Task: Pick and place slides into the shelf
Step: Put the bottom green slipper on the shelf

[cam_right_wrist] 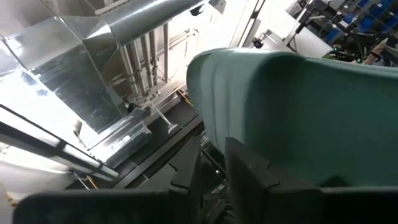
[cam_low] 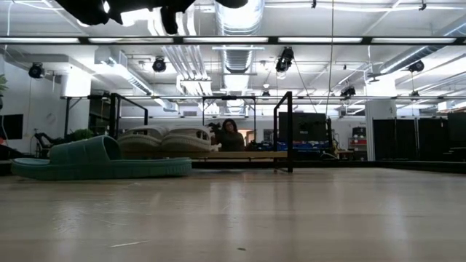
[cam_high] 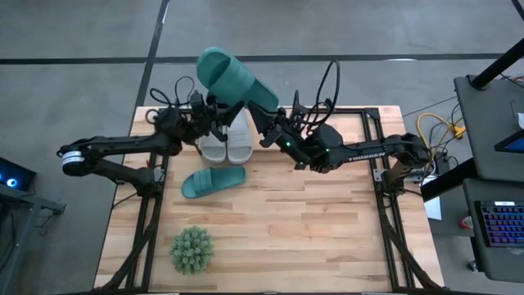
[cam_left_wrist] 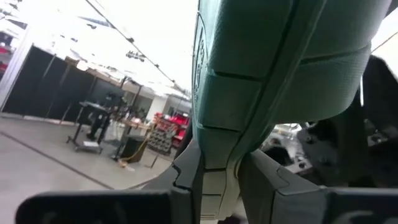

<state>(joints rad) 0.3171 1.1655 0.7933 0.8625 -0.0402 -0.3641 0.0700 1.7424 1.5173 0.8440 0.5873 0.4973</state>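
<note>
One teal slide (cam_high: 233, 78) is lifted high above the table's far edge, between both grippers. My left gripper (cam_high: 217, 108) is under its strap end and my right gripper (cam_high: 268, 115) is at its other end; only the left is shut on it. It fills the left wrist view as the teal slide (cam_left_wrist: 273, 74) and the right wrist view as the teal slide (cam_right_wrist: 298, 118). The second teal slide (cam_high: 213, 181) lies sole-down on the table. Two grey slides (cam_high: 227, 141) rest side by side on the shelf (cam_low: 284, 131). My left gripper holds the lifted teal slide by its sole's edge (cam_left_wrist: 217, 155), pinched between the two fingers (cam_left_wrist: 267, 186), coming from the table's left and pointing up. The slide is clear of the table and rises above the fingers. My right gripper is at the slide's end toward the table's right (cam_high: 270, 97), coming from the right and slanting up. One finger (cam_right_wrist: 249, 174) lies against the teal surface; the finger itself hides the place of contact. The slide is lifted clear.
A small spiky green plant (cam_high: 192, 250) stands near the table's near-left corner. Black frame rails (cam_high: 385, 205) run along the table's left and right sides. A person (cam_low: 231, 135) sits in the room beyond the table.
</note>
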